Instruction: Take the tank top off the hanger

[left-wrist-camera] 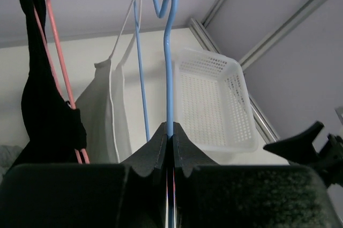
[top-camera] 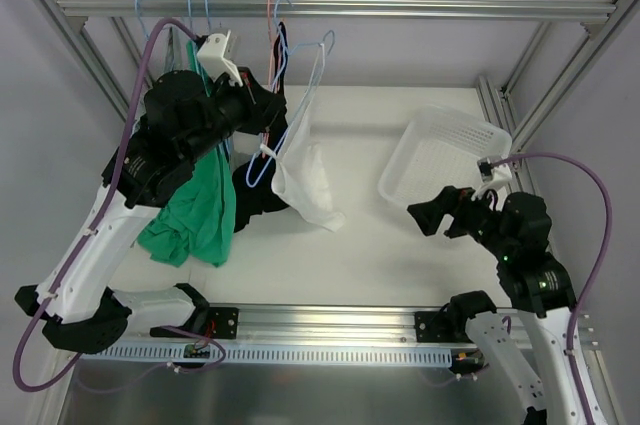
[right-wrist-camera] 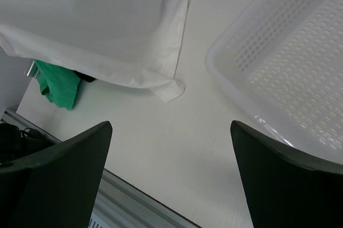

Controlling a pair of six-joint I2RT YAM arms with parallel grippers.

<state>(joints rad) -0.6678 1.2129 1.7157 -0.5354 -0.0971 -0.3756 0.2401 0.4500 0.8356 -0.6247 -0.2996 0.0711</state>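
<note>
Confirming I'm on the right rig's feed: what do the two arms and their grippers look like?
The left arm and right arm have bulky black joint housings and white links, and a purple cable loops along each. The left gripper and right gripper have matte black, wedge-shaped fingers. A white block is mounted at the left wrist.

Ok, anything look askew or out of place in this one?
Yes: the light-blue hanger, pinched in the left gripper, sits tilted, and the tank top dangles from it by a strap with its lower edge slumped on the table.
</note>
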